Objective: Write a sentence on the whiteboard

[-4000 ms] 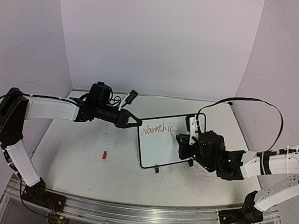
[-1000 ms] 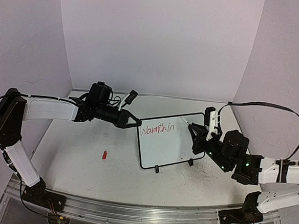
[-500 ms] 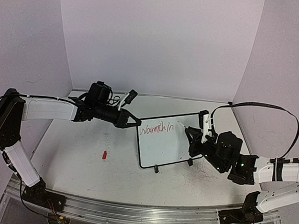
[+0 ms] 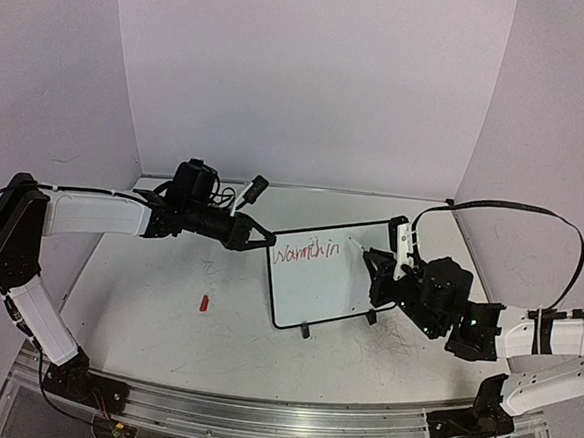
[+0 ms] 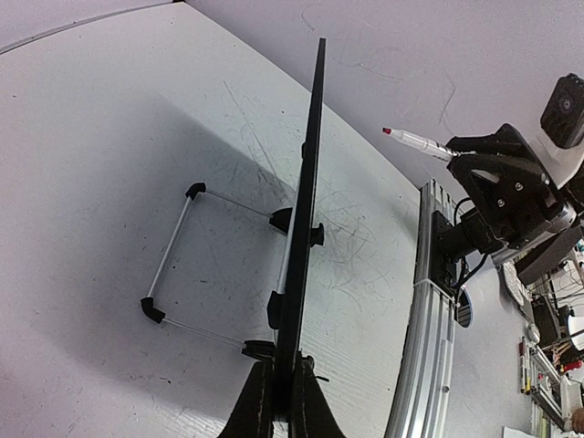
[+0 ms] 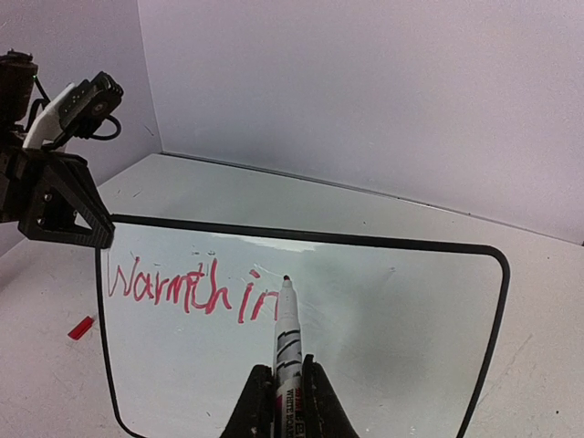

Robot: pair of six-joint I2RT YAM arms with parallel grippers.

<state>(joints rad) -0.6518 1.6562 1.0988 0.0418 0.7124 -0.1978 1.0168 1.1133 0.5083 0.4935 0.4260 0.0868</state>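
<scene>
Partway through the sentence [image 6: 192, 290], only "Warmth in" on the whiteboard [image 4: 317, 293], clamped edgewise in the left gripper [image 5: 285, 388]; marker [image 6: 286, 333] clamped in the right gripper [image 6: 285, 397]; remaining words unwritten.

Three plain, pale walls box this scene in: the back wall [image 4: 312, 80] is flat and bare, with the left wall [image 4: 52, 72] and the right wall [image 4: 560, 107] angling in to meet it. The light is soft and even, with a faint lavender cast from above. Down below, the white counter [image 4: 155, 320] is covered in fine scratches and grey scuffs. A ridged aluminium rail [image 4: 279, 411] runs along its near edge. In the left wrist view, clutter [image 5: 552, 338] sits beyond that rail, too small to make out.
</scene>
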